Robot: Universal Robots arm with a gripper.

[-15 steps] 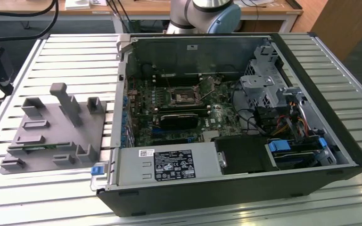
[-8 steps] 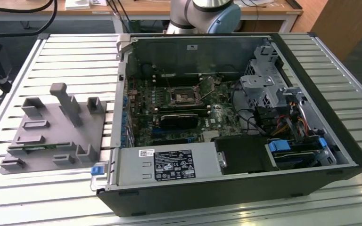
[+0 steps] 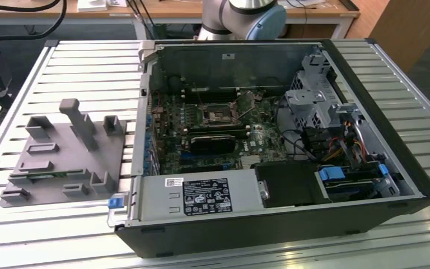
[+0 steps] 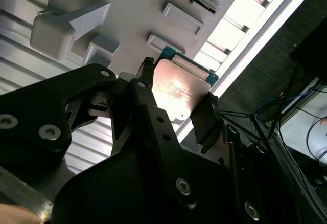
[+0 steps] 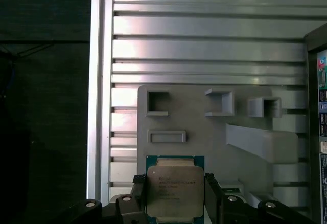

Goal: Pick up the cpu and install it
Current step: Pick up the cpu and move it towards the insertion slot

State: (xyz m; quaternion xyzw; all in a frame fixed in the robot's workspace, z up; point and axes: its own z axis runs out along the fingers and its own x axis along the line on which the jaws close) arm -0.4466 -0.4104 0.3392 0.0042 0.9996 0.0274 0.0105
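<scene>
Light: bright, even, from overhead. Slatted metal table (image 3: pixel 73 61): broad white glare in the exterior view, and blown-out bands along the slats in both wrist views. Computer case (image 3: pixel 394 185): interior dim, shadowed beneath its walls. The cpu (image 4: pixel 179 93): warm pinkish sheen across the lid in the second wrist view. The gripper (image 4: pixel 179 81): body near-black and underexposed there.

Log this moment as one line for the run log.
tool: shut on cpu | cpu: held clear of grey fixture | install: not yet done
</scene>
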